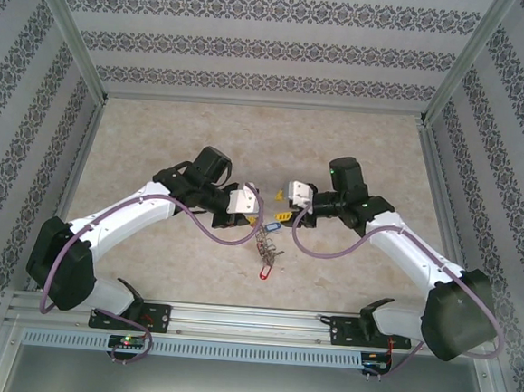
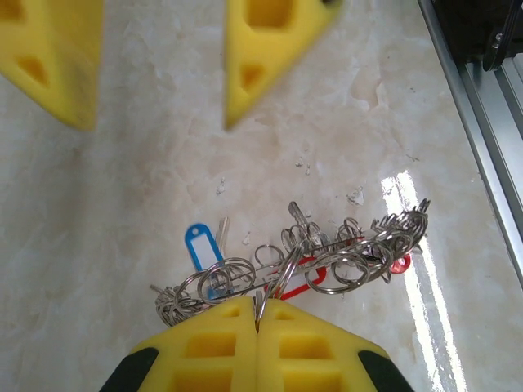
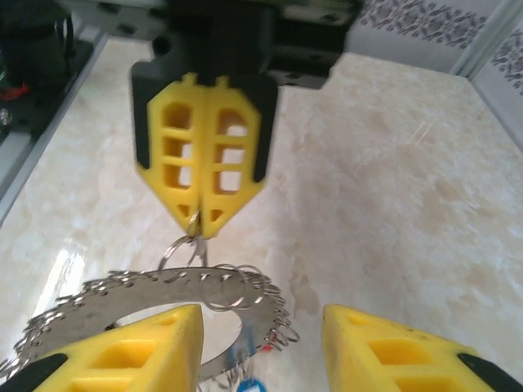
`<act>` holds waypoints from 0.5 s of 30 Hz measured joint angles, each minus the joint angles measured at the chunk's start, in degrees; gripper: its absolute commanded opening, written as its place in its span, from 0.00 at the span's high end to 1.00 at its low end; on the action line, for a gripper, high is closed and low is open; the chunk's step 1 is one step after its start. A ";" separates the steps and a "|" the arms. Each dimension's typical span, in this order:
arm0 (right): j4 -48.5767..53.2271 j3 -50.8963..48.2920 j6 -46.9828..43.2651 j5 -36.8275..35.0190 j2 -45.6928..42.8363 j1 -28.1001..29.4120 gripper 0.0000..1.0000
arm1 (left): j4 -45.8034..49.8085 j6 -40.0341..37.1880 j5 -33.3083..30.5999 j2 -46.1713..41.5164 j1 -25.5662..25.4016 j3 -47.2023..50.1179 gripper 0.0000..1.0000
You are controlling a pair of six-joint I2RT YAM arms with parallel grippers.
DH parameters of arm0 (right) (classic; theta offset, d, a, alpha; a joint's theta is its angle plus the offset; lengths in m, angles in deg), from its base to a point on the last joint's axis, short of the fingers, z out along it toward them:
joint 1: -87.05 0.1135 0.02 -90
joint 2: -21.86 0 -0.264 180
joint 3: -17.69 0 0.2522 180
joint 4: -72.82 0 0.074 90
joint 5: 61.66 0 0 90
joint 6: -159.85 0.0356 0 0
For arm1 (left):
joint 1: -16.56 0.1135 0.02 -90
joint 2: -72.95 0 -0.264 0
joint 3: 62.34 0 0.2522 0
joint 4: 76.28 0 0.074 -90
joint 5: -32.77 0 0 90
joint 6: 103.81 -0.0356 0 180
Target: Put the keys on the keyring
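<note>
No text, label, brand, number or sign can be read anywhere. The blue tag [image 2: 202,245] on the keyring [image 2: 372,253] has a white insert, but no writing on it is legible.

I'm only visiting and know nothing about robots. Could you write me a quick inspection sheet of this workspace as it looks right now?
surface: beige marble-look table, glossy, with a glare patch.
job's things: keyring, a large grey ring fringed with small silver rings, carrying a blue tag and a red tag.
clutter: a few pale specks on the table.
grippers: left gripper shut, pinching a small ring of the keyring; right gripper open, close to the keyring, not gripping it.
cables: a purple cable loops along each arm.
surroundings: patterned walls; metal frame rail at the near edge.
</note>
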 measured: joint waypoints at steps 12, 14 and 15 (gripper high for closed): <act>2.03 0.92 2.27 -5.05 4.02 5.46 0.55 | 0.42 1.46 0.63 1.38 0.15 -0.98 1.00; 1.86 1.11 3.65 -5.62 5.29 6.14 0.55 | 0.15 2.12 0.83 1.38 0.33 -0.98 1.00; 1.84 1.25 4.13 -5.75 5.81 6.29 0.55 | 0.13 2.40 0.85 1.38 0.44 -0.98 1.00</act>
